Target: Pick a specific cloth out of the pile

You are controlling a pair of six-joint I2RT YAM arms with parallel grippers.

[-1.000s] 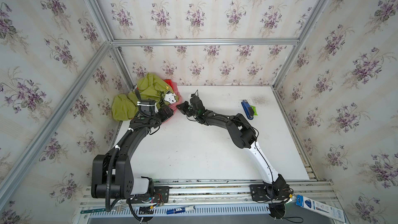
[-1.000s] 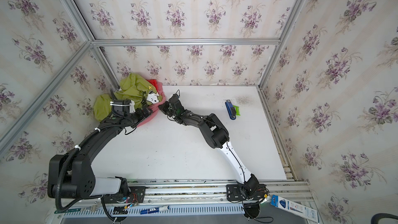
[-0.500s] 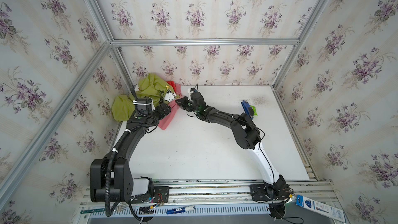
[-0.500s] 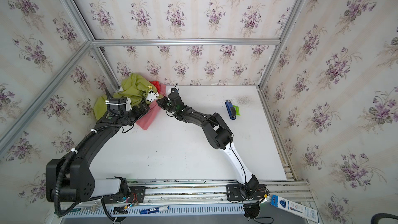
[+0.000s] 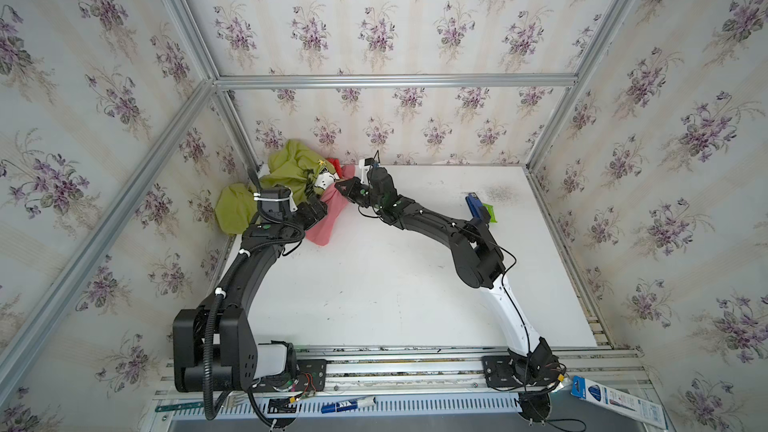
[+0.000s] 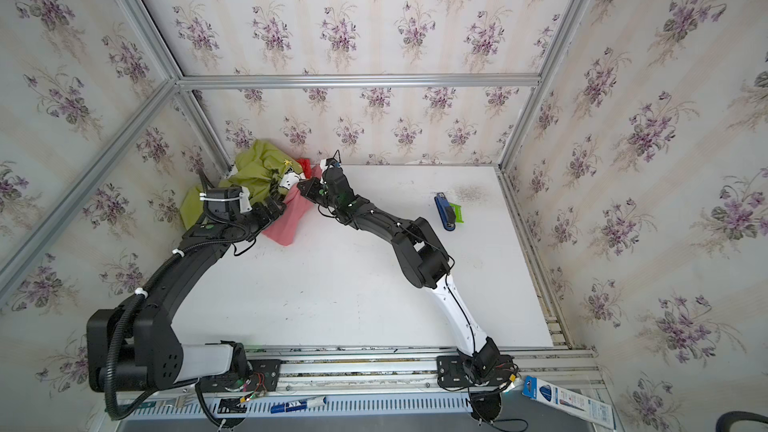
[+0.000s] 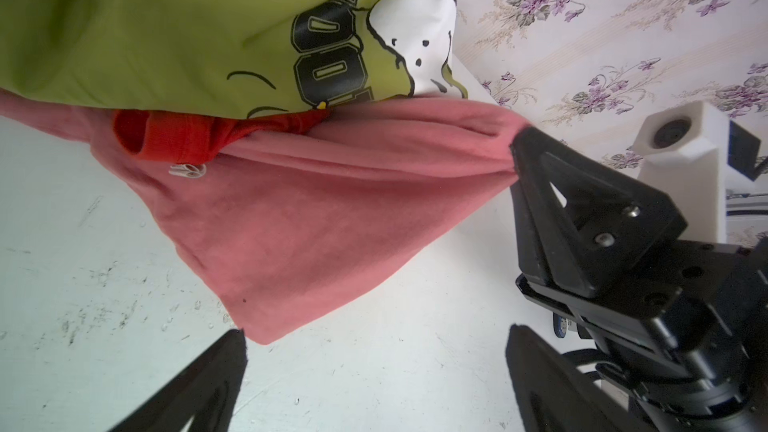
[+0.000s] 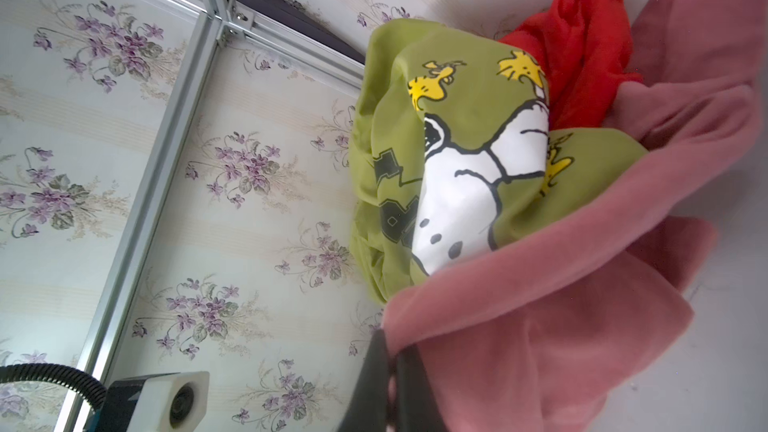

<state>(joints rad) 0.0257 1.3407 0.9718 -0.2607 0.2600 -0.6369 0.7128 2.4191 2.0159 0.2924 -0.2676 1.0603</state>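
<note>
The pile sits in the back left corner in both top views: an olive-green shirt (image 5: 286, 168) (image 6: 253, 164) with a cartoon dog print, a bright red cloth (image 5: 336, 164) (image 8: 582, 47), and the cloth (image 5: 328, 218) (image 6: 291, 218), plain salmon pink. My right gripper (image 5: 338, 188) (image 8: 390, 342) is shut on an edge of the cloth. It holds that edge up, so the fabric (image 7: 311, 218) hangs stretched from under the green shirt (image 7: 166, 27) down to the table. My left gripper (image 5: 316, 211) (image 7: 376, 330) stands open just in front of the cloth's low corner, with only bare table between its fingers.
The pile lies against the flowered walls and the aluminium corner post (image 5: 232, 118). A blue stapler-like object (image 5: 476, 207) and a small green piece (image 5: 490, 211) lie at the back right of the white table (image 5: 395, 284). The two arms nearly meet at the cloth.
My right gripper has risen with the cloth's edge, drawing a pink sheet out from under the pile. My left arm has shifted slightly to the left, its gripper still open.
</note>
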